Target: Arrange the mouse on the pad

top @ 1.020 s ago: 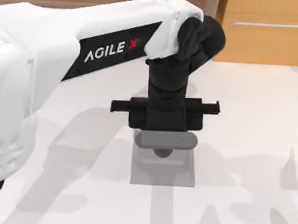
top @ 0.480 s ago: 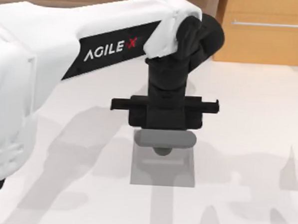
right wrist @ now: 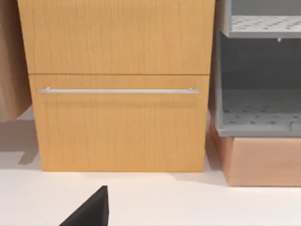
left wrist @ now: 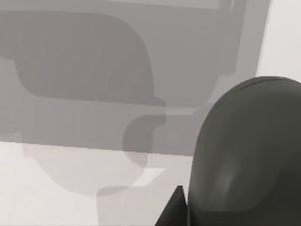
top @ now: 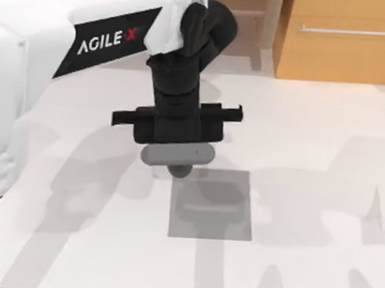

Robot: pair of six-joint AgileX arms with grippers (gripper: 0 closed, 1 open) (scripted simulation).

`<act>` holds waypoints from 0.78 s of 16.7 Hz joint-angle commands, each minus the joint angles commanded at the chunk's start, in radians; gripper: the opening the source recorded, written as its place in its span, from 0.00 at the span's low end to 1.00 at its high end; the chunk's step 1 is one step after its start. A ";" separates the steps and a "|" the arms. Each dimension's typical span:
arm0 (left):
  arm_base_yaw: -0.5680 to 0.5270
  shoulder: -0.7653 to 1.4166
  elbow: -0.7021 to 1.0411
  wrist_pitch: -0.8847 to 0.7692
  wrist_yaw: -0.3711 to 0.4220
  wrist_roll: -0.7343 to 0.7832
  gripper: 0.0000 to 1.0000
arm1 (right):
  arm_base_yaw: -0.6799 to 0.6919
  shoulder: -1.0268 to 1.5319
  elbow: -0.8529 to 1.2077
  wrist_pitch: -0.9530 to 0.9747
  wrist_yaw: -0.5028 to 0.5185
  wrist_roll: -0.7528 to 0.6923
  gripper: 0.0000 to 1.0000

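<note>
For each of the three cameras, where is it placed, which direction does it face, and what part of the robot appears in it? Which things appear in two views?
Top view: above the table, looking down on the pad; shows the left arm, its left gripper holding the mouse.
Left wrist view: on the left arm, facing the pad with the mouse close by.
Right wrist view: on the right arm, facing a wooden cabinet; a dark right gripper tip shows.
Shared: mouse and pad, in top and left wrist views.

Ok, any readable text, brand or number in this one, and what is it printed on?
"AGILE X": white letters, the X in red, on the black panel of the left arm in the top view.
No other text: the pad, the mouse and the wooden drawer are unmarked.
</note>
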 joint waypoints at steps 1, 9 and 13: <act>0.001 0.002 -0.009 0.006 0.003 0.001 0.00 | 0.000 0.000 0.000 0.000 0.000 0.000 1.00; -0.148 0.009 -0.065 0.076 -0.014 -0.081 0.00 | 0.000 0.000 0.000 0.000 0.000 0.000 1.00; -0.166 0.019 -0.077 0.083 -0.018 -0.092 0.00 | 0.000 0.000 0.000 0.000 0.000 0.000 1.00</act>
